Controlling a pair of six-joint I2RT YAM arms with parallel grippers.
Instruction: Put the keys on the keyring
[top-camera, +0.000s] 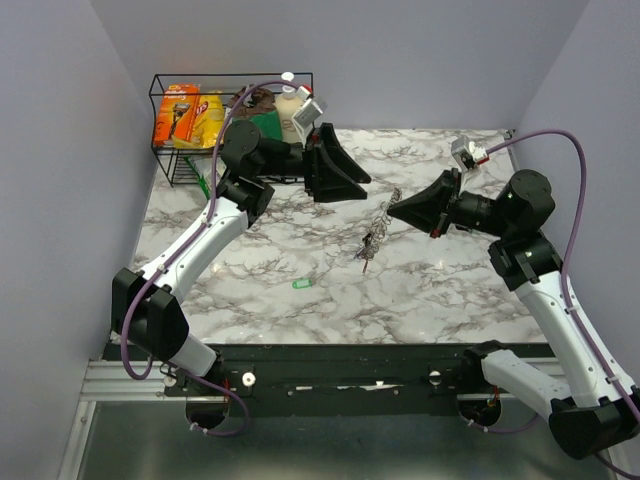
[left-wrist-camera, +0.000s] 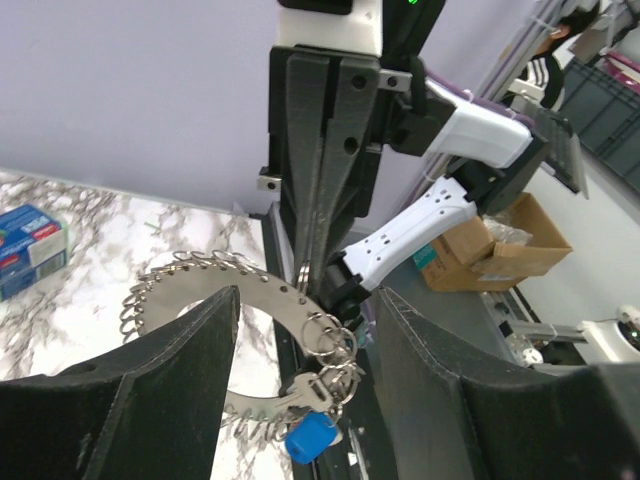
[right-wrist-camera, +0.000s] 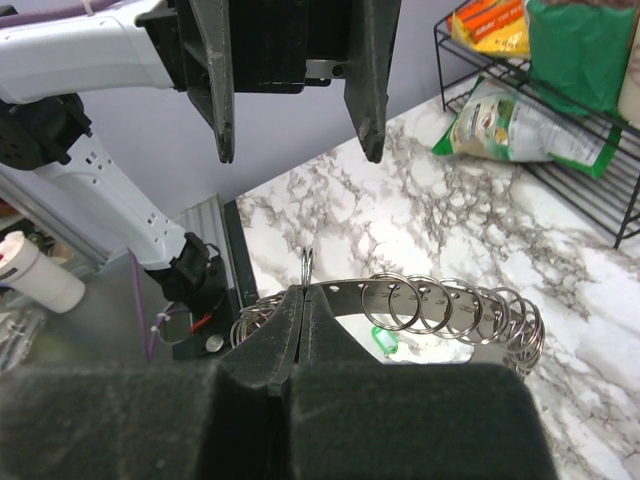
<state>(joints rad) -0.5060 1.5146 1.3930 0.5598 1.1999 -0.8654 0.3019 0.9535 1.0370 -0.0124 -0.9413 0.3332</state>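
- Right gripper (top-camera: 393, 210) is clamped tight on the keyring (right-wrist-camera: 440, 305), holding it up off the surface (top-camera: 450, 290).
- Left gripper (top-camera: 360, 187) gapes wide, empty, near the keyring.
- Green key (top-camera: 303, 283) lies on the surface, apart.

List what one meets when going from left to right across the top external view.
orange packet → green key → keyring → right end effector, shut on the keyring
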